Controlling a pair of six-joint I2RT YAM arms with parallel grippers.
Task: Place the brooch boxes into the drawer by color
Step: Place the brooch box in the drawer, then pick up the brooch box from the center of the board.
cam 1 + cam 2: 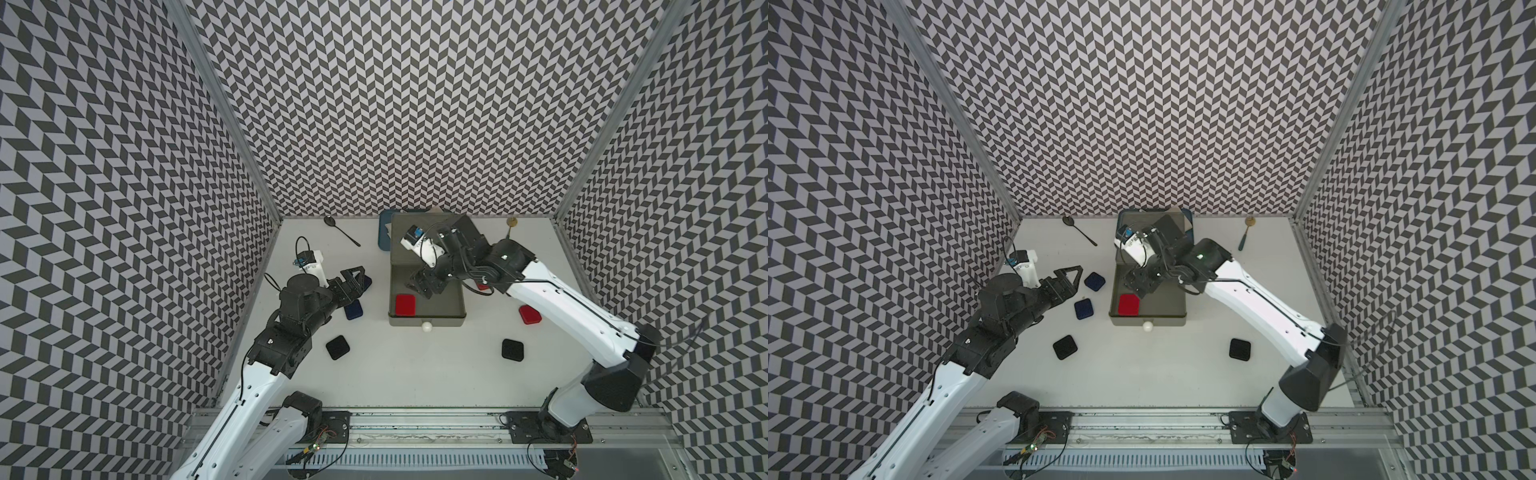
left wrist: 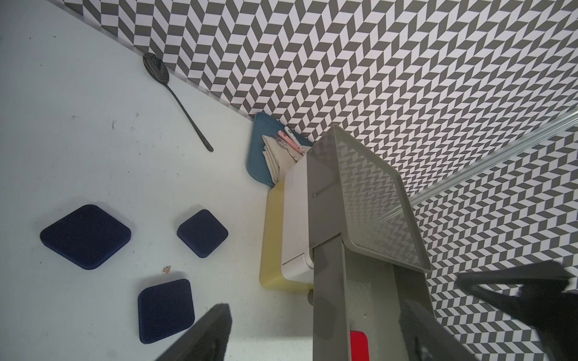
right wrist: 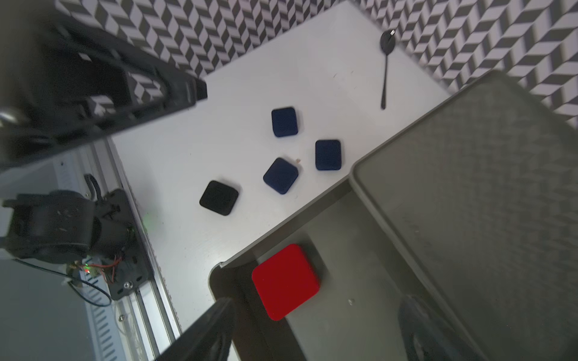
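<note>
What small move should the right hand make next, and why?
Probably lift the right hand clear of the grey drawer: it is open and empty, a red box already lies inside, and a second red box waits on the table.

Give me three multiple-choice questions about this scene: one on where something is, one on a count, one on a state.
1. The red velvety rounded-square box in the right wrist view lies: A inside the grey top drawer; B lifted in mid-air; C stood on its edge.
2. How many navy rounded-square boxes sit on the white table? A one; B three; C five.
3. The grey top drawer is: A shut; B pulled out; C turned upside down.
Answers: 1 A, the drawer's walls surround it; 2 B, both wrist views show three; 3 B, its inside shows from above.
</note>
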